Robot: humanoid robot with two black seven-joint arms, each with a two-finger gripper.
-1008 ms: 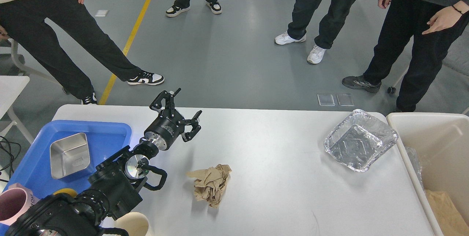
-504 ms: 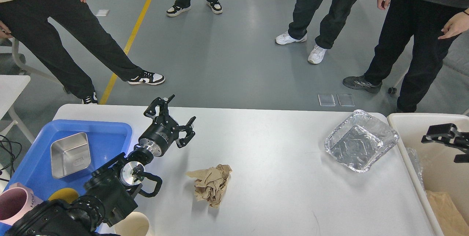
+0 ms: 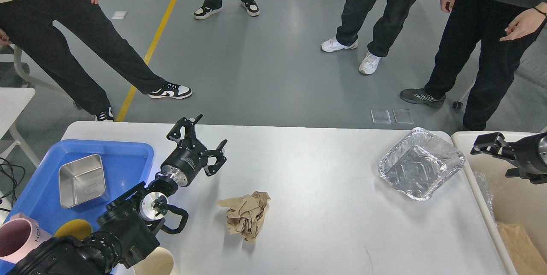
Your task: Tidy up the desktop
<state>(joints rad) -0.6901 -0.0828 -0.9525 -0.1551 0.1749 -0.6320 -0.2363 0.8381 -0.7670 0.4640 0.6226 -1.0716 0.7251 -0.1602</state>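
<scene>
My left fingers (image 3: 201,142) were spread wide and empty above the counter (image 3: 324,189), beside the blue tray (image 3: 124,159). My right fingers (image 3: 491,144), over the bin (image 3: 513,189), I could not read. Crumpled paper (image 3: 245,215) lay between, near a foil tray (image 3: 421,163).

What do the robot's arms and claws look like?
Both are mostly black. The left arm is chunky, with shiny silver round caps at its joints, a black looped cable and a round black wrist drum. Its left gripper has two black fingers built from thin bars. The right gripper is black too, with a blocky tip.
</scene>
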